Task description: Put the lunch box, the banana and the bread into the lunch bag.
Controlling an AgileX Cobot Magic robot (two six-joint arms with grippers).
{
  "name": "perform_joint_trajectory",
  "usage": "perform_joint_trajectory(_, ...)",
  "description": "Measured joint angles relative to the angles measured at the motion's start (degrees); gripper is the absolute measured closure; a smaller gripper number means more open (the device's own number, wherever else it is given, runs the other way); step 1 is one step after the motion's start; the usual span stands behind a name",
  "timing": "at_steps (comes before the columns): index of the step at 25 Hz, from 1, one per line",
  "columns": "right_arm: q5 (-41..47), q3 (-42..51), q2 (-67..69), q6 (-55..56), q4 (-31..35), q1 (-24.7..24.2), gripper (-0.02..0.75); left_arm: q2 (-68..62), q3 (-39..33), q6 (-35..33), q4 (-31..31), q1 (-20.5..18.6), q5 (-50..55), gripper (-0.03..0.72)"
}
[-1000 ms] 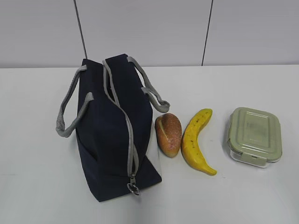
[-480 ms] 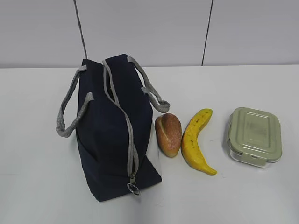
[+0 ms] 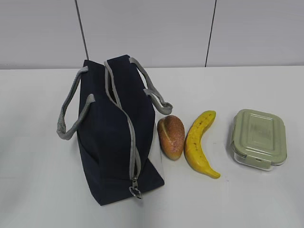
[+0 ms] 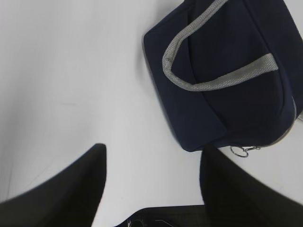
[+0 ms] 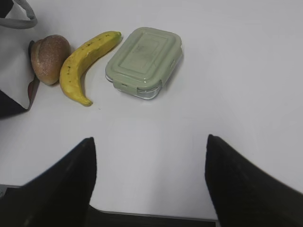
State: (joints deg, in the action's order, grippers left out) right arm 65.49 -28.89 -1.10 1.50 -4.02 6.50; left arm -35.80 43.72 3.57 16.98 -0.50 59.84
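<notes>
The navy lunch bag (image 3: 116, 133) stands on the white table, its grey zipper (image 3: 129, 137) open along the top and the ring pull (image 3: 135, 192) at the near end. Right of it lie the bread (image 3: 171, 136), the banana (image 3: 199, 143) and the lunch box (image 3: 259, 137) with its sage-green lid, in a row. My left gripper (image 4: 151, 149) hangs open over bare table, short of the lunch bag (image 4: 222, 75). My right gripper (image 5: 149, 139) is open over bare table, well short of the lunch box (image 5: 144, 61), banana (image 5: 85, 59) and bread (image 5: 49, 59). Neither arm shows in the exterior view.
Two grey webbing handles (image 3: 71, 116) flop to either side of the bag. A pale panelled wall (image 3: 152, 31) closes the table's far side. Bare tabletop (image 3: 38, 171) lies left of the bag and in front of the food.
</notes>
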Motion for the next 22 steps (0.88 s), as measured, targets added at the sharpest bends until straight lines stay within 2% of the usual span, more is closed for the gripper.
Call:
perform_joint_trajectory(5, 0.0, 0.0, 0.0, 0.0, 0.0, 0.0, 0.208, -9.9, 5.0, -1.0, 1.6, 1.1, -2.0, 0.254)
perform_joint_trajectory(18, 0.0, 0.0, 0.0, 0.0, 0.0, 0.0, 0.208, -35.4, 17.5, -1.0, 5.4, 9.4, -3.8, 0.253)
perform_joint_trajectory(22, 0.0, 0.0, 0.0, 0.0, 0.0, 0.0, 0.208, -41.2, 22.3, 1.6, 5.8, 12.4, -4.1, 0.253)
